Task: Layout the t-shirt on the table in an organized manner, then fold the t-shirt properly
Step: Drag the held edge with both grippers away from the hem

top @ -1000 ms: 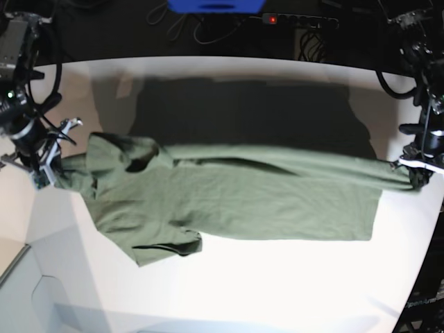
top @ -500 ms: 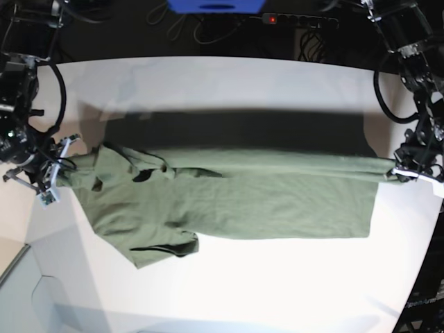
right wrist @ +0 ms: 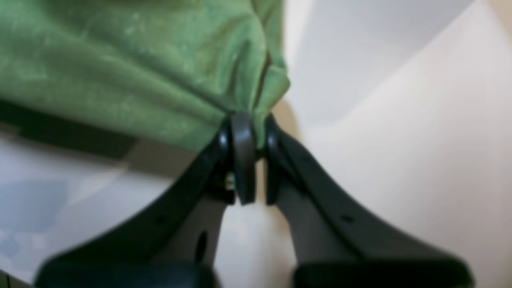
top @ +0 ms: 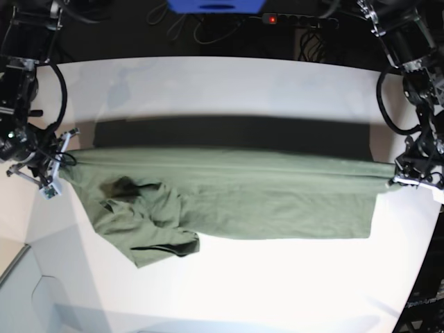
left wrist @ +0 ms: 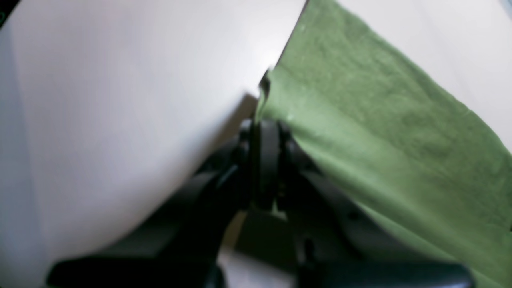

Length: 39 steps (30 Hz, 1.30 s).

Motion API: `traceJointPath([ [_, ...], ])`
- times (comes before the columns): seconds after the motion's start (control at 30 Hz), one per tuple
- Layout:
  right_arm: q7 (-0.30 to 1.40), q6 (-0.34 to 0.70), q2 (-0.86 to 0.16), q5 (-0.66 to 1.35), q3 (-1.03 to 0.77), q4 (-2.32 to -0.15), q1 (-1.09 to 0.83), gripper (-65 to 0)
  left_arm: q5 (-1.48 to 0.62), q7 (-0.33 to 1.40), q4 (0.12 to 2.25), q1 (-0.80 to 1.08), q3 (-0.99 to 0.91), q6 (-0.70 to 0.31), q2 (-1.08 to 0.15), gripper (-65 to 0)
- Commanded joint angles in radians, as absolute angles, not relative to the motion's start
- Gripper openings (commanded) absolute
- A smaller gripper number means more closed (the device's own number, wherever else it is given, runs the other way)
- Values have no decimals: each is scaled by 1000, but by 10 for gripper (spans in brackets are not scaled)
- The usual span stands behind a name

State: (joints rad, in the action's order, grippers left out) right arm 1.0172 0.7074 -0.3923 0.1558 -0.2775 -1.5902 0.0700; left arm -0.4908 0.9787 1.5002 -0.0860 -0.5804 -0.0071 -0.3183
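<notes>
The olive-green t-shirt (top: pixel 236 198) hangs stretched across the white table (top: pixel 222 83), its top edge held taut in the air and its lower part resting on the tabletop. My left gripper (top: pixel 401 177) at the base view's right is shut on the hem corner; the left wrist view shows the t-shirt (left wrist: pixel 380 132) pinched at the left gripper (left wrist: pixel 266 134). My right gripper (top: pixel 61 164) at that view's left is shut on the shoulder end; the right wrist view shows the t-shirt (right wrist: pixel 140 68) bunched in the right gripper (right wrist: pixel 250 134). The collar (top: pixel 125 186) sags, and a sleeve (top: pixel 163 243) lies crumpled.
A blue box (top: pixel 215 5) and a black power strip (top: pixel 298 21) with a red light sit beyond the table's far edge, among cables. The shirt casts a dark shadow band (top: pixel 229 132) on the table behind it. The table's curved edge runs close to both grippers.
Both grippers pulled the shirt's top edge straighter and tauter. The folded-over shoulder and collar part has dropped down, so the upper edge now runs in one line.
</notes>
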Motion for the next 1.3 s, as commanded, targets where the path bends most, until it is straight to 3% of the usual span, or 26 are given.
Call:
traceJointPath([
  [0.0,986,698,-418,140,-292,-1626,82,-650,-484,944,1529,-94,-590,1,-346,-648],
  [0.27,978,698,-407,140,-328,-1765,-45,-650,-484,943,1649,21,-595,1,-344,-648],
  [0.63,972,698,-249,140,-453,-1916,-305,-650,-484,932,1684,208,-596,1,-341,-648],
  [0.87,803,698,-150,140,-476,-1925,-458,-650,-483,931,1682,268,-596,1,-341,-648],
  [1.27,783,698,-140,140,-527,-1923,-501,-650,-475,932,1666,305,-596,1,-344,-648],
])
